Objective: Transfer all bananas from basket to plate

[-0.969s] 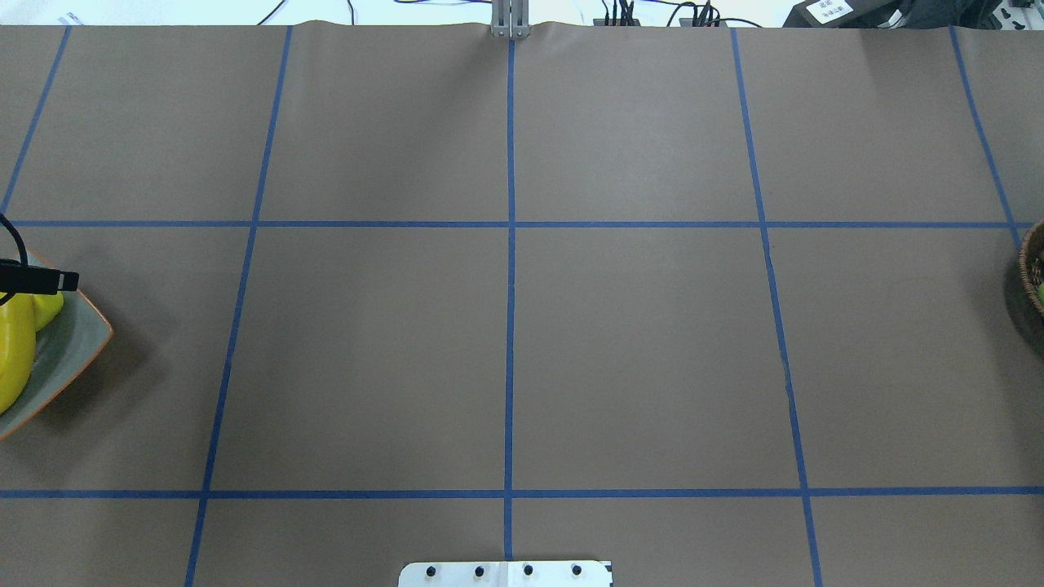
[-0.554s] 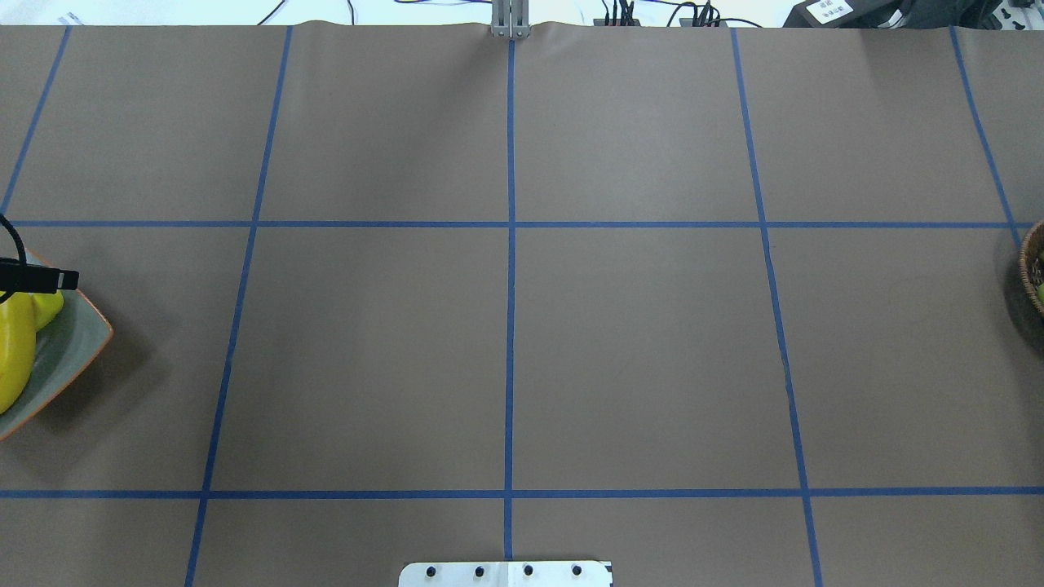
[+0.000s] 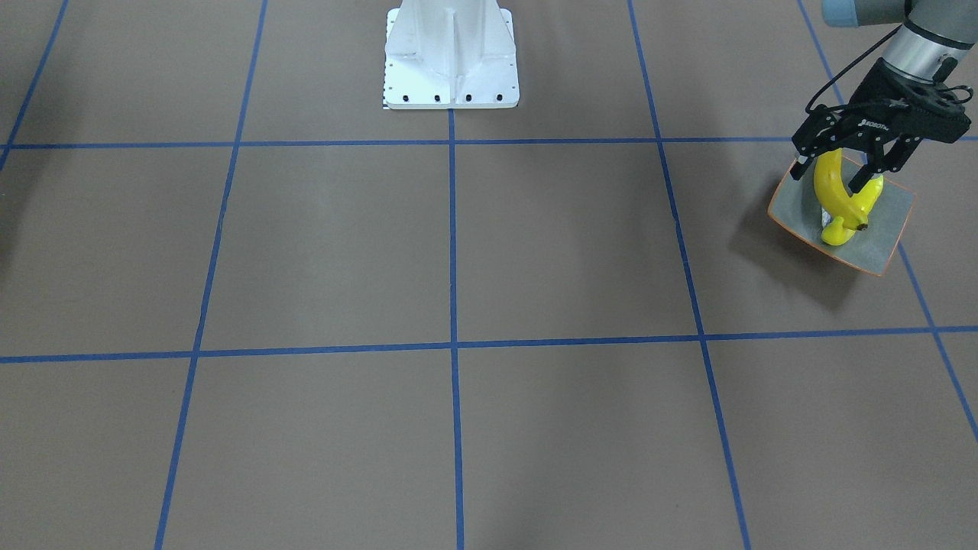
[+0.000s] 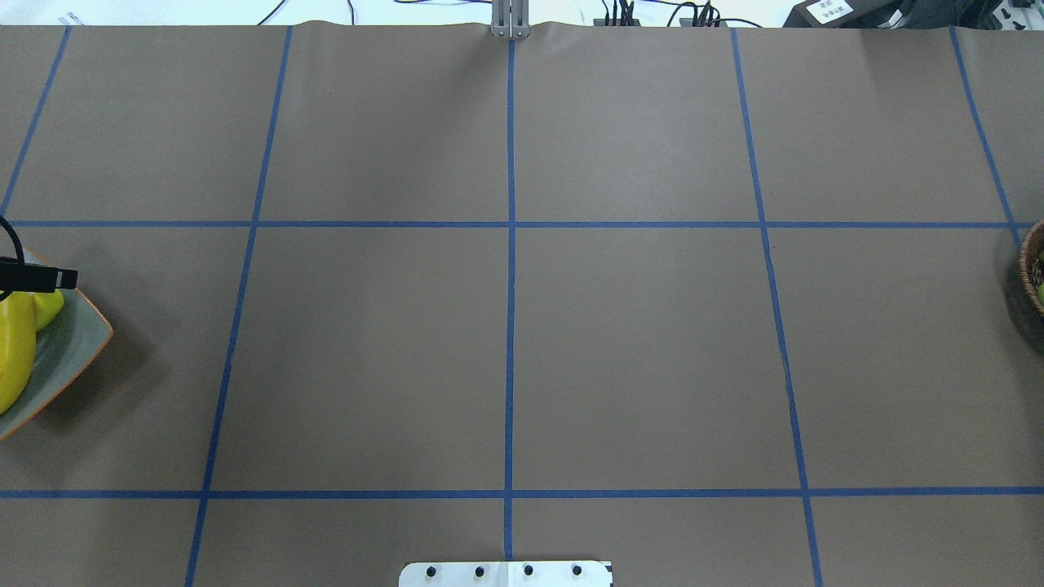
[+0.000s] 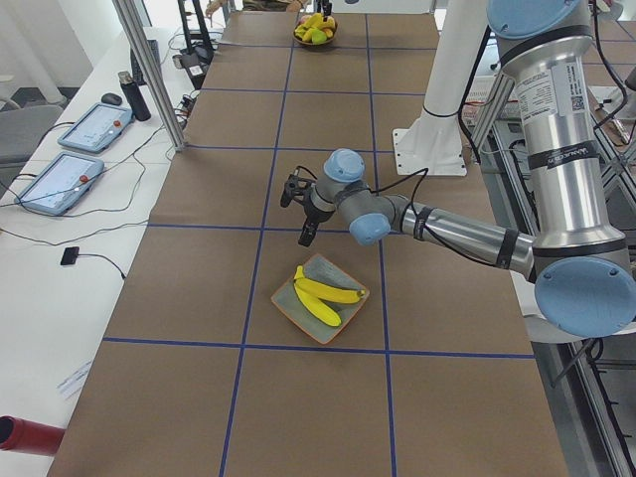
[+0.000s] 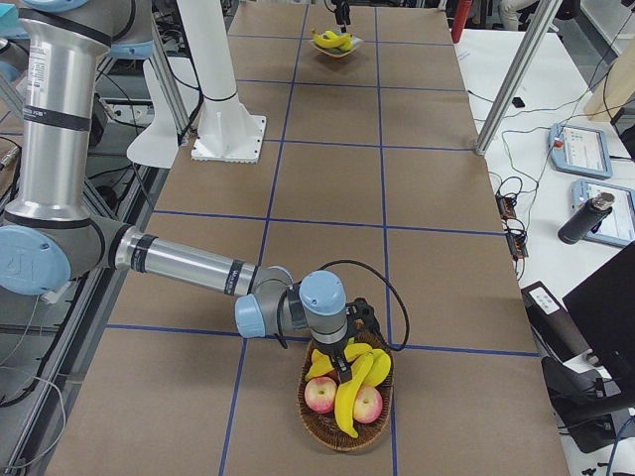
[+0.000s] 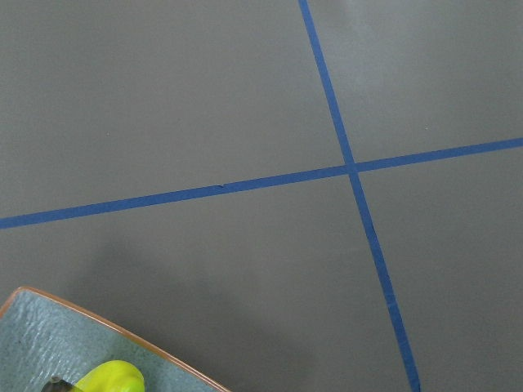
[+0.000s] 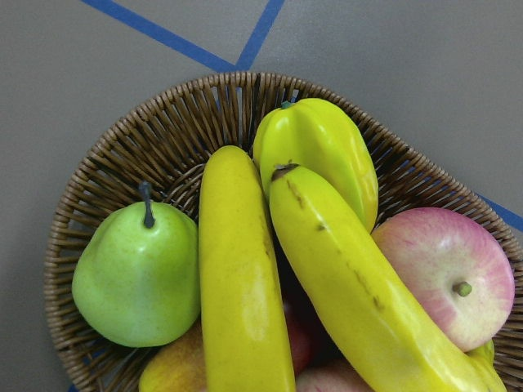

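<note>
Two yellow bananas (image 5: 326, 296) lie in the grey, orange-rimmed plate (image 3: 890, 221) at the table's left end. They also show in the front-facing view (image 3: 837, 200). My left gripper (image 3: 834, 174) hangs a little above the plate, open and empty. The left wrist view catches a plate corner (image 7: 49, 335) and a banana tip (image 7: 114, 377). Two more bananas (image 8: 241, 278) lie in the wicker basket (image 8: 147, 155) at the table's right end. My right gripper (image 6: 342, 359) hovers over the basket (image 6: 342, 434). It is open.
The basket also holds a green pear (image 8: 135, 269), a pink apple (image 8: 445, 273) and a yellow-green star fruit (image 8: 319, 147). The white robot base (image 3: 451, 53) stands at the table's near edge. Brown table with blue tape lines (image 4: 510, 326) lies between plate and basket.
Almost nothing differs. The black part of my left gripper at the view's left edge has stayed in place. The yellow of the bananas beneath it shows as wide as before.
</note>
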Robot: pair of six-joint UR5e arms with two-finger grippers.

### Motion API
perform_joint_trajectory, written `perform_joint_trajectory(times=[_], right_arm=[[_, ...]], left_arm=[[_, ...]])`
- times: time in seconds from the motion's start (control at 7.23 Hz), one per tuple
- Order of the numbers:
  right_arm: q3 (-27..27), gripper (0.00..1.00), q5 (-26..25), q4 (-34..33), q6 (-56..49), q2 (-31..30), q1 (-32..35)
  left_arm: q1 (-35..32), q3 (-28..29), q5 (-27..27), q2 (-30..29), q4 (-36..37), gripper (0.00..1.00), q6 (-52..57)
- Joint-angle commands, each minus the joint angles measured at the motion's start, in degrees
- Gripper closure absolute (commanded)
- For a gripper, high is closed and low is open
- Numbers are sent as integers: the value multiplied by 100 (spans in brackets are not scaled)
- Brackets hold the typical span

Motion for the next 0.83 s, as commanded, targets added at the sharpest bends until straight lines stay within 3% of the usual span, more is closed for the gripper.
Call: perform_joint_trajectory(times=[0.0,0.42,0.69], right_arm=[[-33,18,0,19,-7,5,-149],[-480,27,0,632,2,5,-264],[-403,92,44,643,203,101,-290]], left_arm=[[0,1,0,-8,0,0,-6],[8,9,0,-17,0,0,-6],[8,9,0,-17,0,0,2]])
